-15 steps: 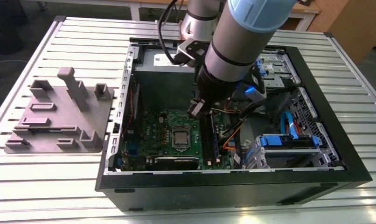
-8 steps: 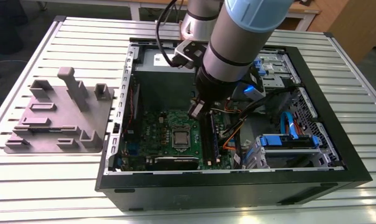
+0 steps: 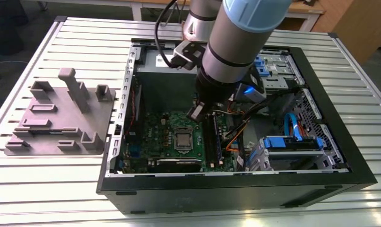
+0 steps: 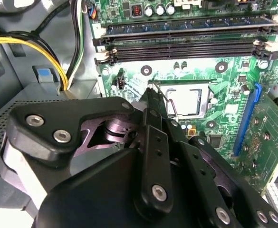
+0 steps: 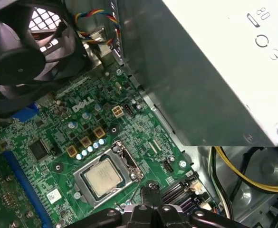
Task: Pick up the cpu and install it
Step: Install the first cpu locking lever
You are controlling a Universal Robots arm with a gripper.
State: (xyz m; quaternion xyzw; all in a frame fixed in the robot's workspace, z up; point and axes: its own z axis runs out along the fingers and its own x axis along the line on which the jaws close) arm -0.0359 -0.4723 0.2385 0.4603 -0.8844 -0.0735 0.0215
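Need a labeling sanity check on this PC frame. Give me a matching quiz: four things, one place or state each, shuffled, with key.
Things:
1. cpu
2. gripper
3. grey fixture
4. power supply box

Places or states:
A. on the slatted table, outside the case
B. sitting in the motherboard socket
C. above the motherboard, inside the case
D. large grey box beside the motherboard

Pairs: 1-B, 2-C, 3-A, 4-D

Even overhead light, glare on the power supply, gripper blurred close-up.
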